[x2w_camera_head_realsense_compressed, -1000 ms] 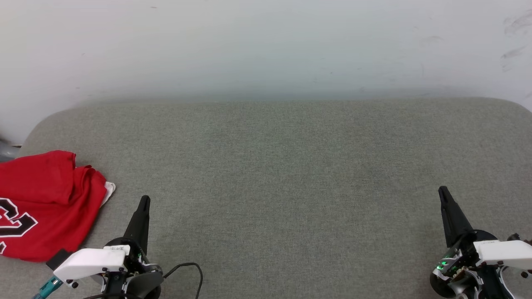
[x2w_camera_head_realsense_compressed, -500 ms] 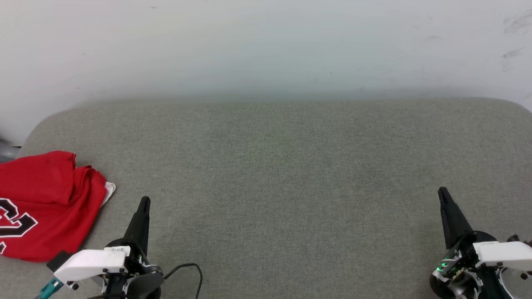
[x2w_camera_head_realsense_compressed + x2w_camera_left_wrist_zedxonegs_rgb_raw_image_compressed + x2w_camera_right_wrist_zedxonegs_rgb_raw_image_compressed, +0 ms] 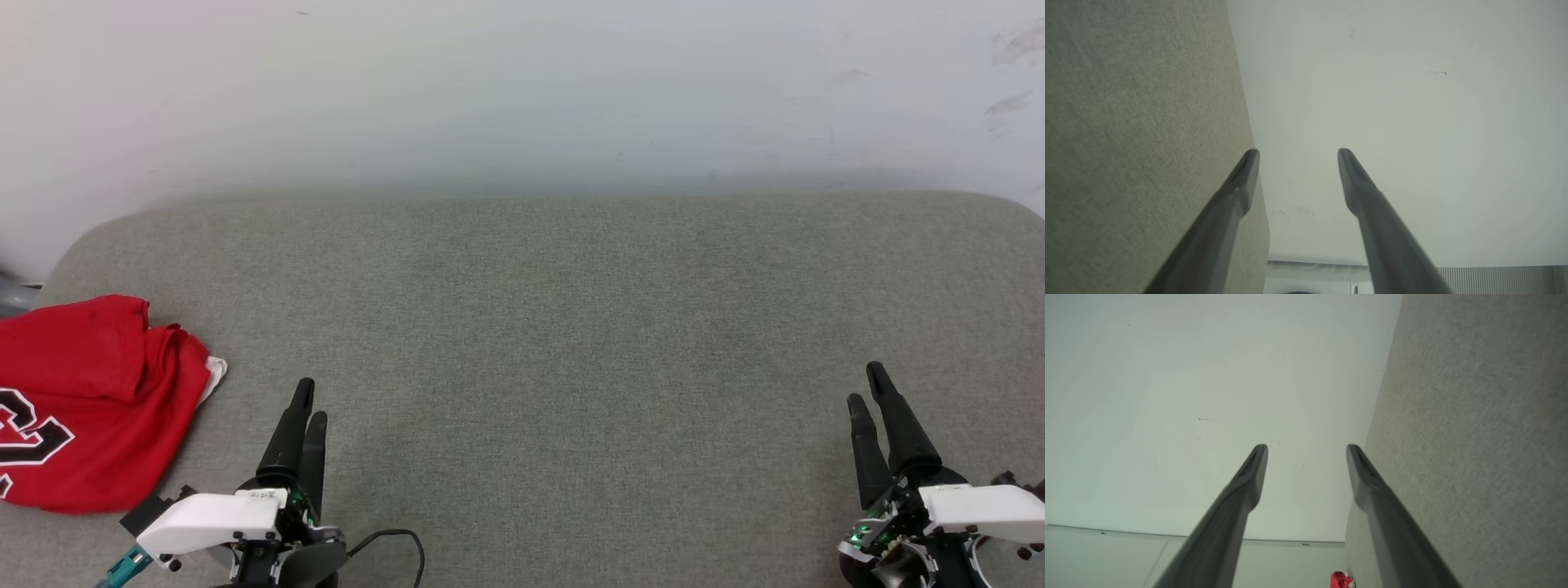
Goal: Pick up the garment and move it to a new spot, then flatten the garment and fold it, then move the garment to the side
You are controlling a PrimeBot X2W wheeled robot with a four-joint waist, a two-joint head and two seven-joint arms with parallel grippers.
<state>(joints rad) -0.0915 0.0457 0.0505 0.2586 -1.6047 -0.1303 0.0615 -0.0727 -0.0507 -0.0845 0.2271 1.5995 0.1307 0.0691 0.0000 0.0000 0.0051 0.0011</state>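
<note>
The garment (image 3: 90, 400), a red jersey with black white-outlined lettering and a white corner, lies crumpled at the left edge of the grey cushioned surface (image 3: 555, 327), partly cut off by the frame. In the right wrist view the garment (image 3: 1341, 580) is a small red patch far off. My left gripper (image 3: 309, 401) hovers low at the front, just right of the garment and apart from it, open with nothing between its fingers (image 3: 1241, 183). My right gripper (image 3: 866, 387) stands at the front right, open and empty as well, its fingers (image 3: 1249, 477) spread.
A white wall (image 3: 522, 90) rises behind the grey surface. A black cable (image 3: 400, 543) loops beside the left wrist. Something grey (image 3: 12, 296) pokes in at the far left edge behind the garment.
Both grippers have opened; before, each showed as a single shut point. The left gripper has also shifted slightly to the right. The garment has not moved.
</note>
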